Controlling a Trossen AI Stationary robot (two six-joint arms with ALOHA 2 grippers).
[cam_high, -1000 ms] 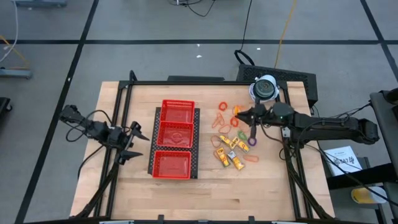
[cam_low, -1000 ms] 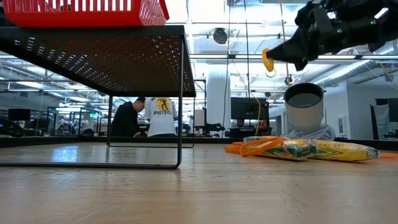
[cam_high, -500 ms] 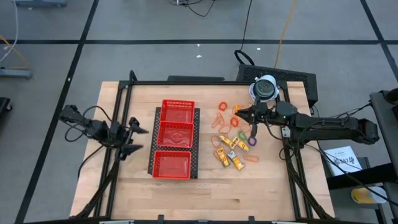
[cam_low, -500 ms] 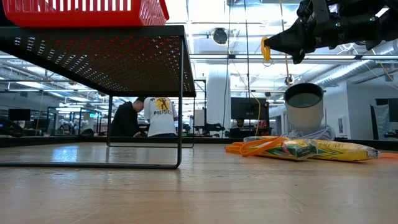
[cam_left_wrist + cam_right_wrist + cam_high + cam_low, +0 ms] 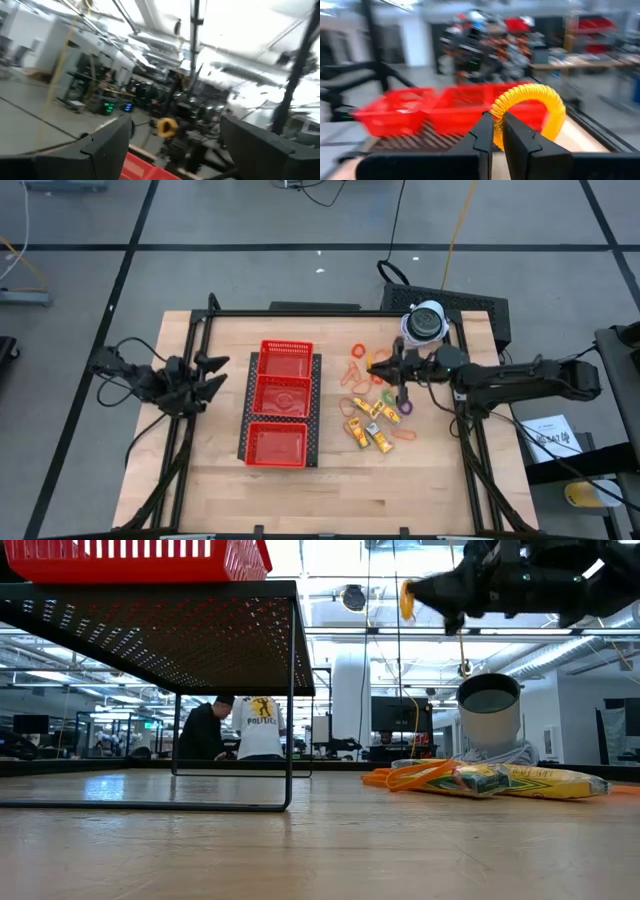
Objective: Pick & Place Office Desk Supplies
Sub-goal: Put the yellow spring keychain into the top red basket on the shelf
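- Your right gripper (image 5: 372, 364) sits right of centre in the high view, above the upper edge of the scattered supplies, and is clenched on a yellow ring (image 5: 530, 116).
- In the right wrist view, the two dark fingers (image 5: 482, 137) pinch the ring's lower left arc; the rest of the ring stands up clear of them.
- In the low view, the ring (image 5: 407, 598) hangs at the top of the frame, well above the table, at the tip of the right gripper (image 5: 425, 590).
- The remaining office supplies (image 5: 372, 405) lie in a loose cluster right of centre in the high view: orange rubber-band loops (image 5: 351, 370), a purple ring (image 5: 406, 407) and short yellow sticks (image 5: 362, 430).
- In the low view, that pile (image 5: 480, 778) rests on the wood at lower right.
- The red mesh tray (image 5: 281, 402) stands at the centre of the high view, its three compartments in a column, well apart from the pile. Its compartments are empty.
- A white-grey round object (image 5: 425, 321) stands at upper right, just beyond your right arm.
- Your left gripper (image 5: 212, 372) is moving at the left of the high view, near the tray's left edge, fingers spread and released, holding nothing.
- The wooden table (image 5: 330, 490) carries everything named above.
- Two people (image 5: 238, 728) show in the room behind, left of centre in the low view.
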